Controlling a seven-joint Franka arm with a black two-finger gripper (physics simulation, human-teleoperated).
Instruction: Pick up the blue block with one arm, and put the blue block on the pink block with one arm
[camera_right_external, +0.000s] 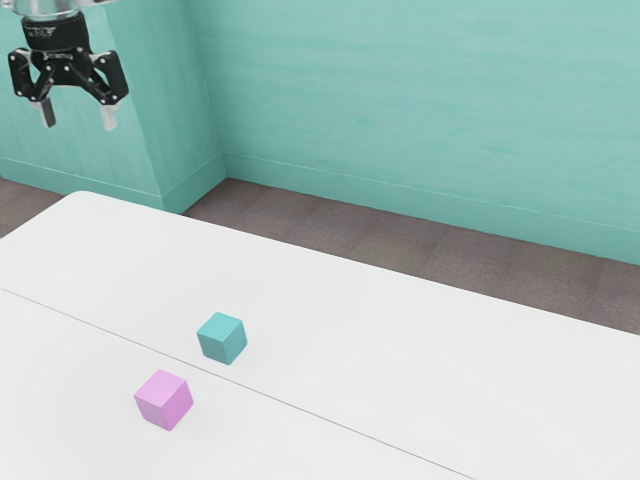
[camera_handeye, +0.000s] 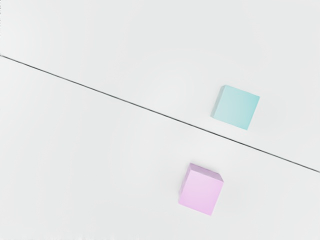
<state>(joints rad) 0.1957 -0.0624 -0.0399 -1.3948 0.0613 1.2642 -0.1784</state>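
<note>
The pink block (camera_right_external: 163, 399) sits near the blue block (camera_right_external: 222, 337) on the white surface (camera_right_external: 420, 340), a thin seam (camera_handeye: 125, 100) between them, and the gripper (camera_right_external: 78, 120), fingers apart, hangs high above, so it should descend centred over the blue block, square to its sides.

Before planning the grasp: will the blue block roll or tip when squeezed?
Probably not: the blue block is a cube lying flat on the table, so rolling seems unlikely. Its flat, parallel sides should suit the open gripper. It looks stiff.
</note>
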